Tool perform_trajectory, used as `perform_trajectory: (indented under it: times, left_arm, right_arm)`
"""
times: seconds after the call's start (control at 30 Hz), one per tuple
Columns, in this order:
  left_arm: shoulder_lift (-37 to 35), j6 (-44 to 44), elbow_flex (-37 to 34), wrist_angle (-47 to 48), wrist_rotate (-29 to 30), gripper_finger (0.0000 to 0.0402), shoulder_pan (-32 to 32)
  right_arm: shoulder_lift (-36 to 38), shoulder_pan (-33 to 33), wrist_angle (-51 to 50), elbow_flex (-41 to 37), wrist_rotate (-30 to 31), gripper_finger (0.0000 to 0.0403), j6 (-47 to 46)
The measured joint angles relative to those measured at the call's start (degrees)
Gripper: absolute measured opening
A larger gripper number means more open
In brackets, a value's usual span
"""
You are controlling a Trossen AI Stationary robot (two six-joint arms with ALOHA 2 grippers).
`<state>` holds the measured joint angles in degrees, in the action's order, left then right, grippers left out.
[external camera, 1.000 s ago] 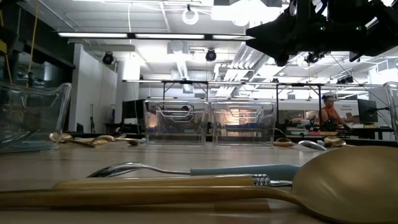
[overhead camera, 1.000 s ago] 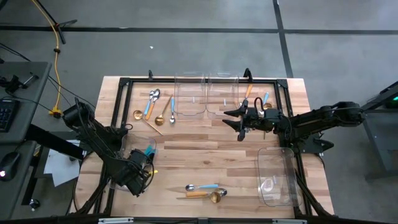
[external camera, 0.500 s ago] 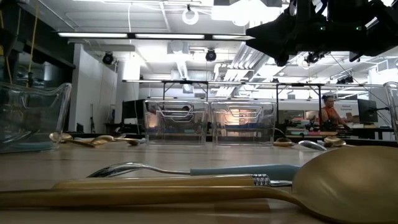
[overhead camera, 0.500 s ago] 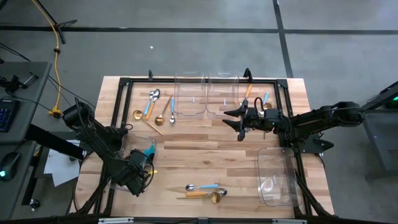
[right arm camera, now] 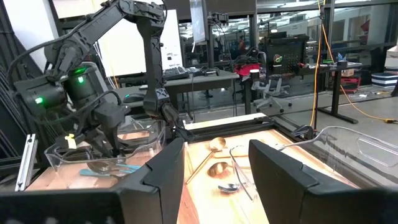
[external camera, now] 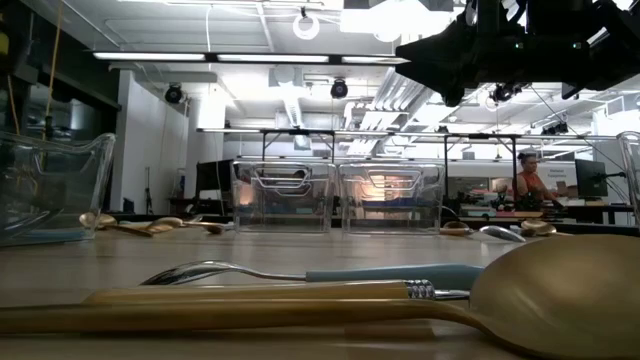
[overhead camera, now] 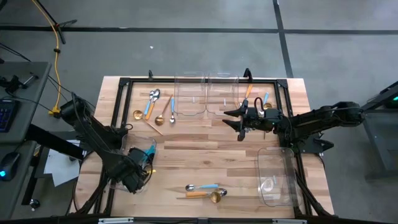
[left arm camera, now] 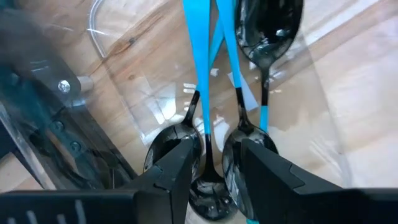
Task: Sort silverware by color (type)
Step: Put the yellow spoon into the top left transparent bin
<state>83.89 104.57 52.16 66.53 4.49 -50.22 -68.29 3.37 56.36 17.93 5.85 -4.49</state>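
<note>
Spoons (left arm camera: 249, 68) in bin (overhead camera: 138, 167), apparently under left jaws.

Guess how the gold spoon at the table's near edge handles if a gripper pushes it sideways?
The gold spoon looks rigid, so it should slide whole. Its rounded bowl may make it pivot or rock. It touches the orange-handled utensil, which would probably get dragged along.

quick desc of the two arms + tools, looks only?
Both arms are dark, jointed, with black cables running along them. The left tool and right tool each have two flat, angular black fingers. In the right wrist view the left arm carries green indicator lights.
</note>
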Motion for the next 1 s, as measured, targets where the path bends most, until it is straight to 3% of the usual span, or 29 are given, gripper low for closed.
perform_trajectory:
  times: [0.2, 0.33, 0.47, 0.63, 0.7, 0.77, 0.87, 0.93, 1.0]
  left_arm:
    - [-7.66, -1.67, 0.05, 0.12, 3.12, 0.0129, 0.0]
    - [-14.49, -2.37, 1.45, 0.12, 11.17, 0.0129, 0.02]
    - [-20.63, -9.61, 3.99, 0.01, 26.13, 0.0129, 0.09]
    - [-25.99, -31.18, 5.64, -2.91, 53.76, 0.0129, 1.8]
    - [-27.68, -38.57, 5.64, -5.85, 60.78, 0.0129, 3.67]
    - [-29.0, -45.01, 5.64, -8.46, 62.52, 0.0129, 7.11]
    - [-30.0, -53.94, 4.0, -16.33, 59.48, 0.0129, 13.56]
    - [-30.3, -62.64, 1.37, -26.32, 52.75, 0.0129, 18.13]
    - [-29.95, -72.43, -3.08, -40.61, 42.46, 0.0129, 23.3]
  right_arm:
    - [0.02, 0.01, 0.05, 0.0, 0.0, 0.0165, 0.0]
    - [0.02, 0.24, 0.52, 0.0, 0.0, 0.0165, 0.0]
    - [0.02, 0.77, 0.46, 0.0, 0.04, 0.0165, 0.0]
    - [0.02, 0.79, 0.44, 0.0, 0.04, 0.0165, 0.0]
    - [0.02, 0.79, 0.46, 0.0, 0.04, 0.0165, 0.0]
    - [0.02, 0.79, 0.46, 0.0, 0.03, 0.0165, 0.02]
    - [0.02, 0.89, 0.79, 0.0, 0.03, 0.0165, 0.83]
    - [0.02, 1.18, 0.87, 0.0, 0.02, 0.0165, 0.93]
    - [0.02, 1.64, 0.87, 0.0, 0.04, 0.0165, 0.5]
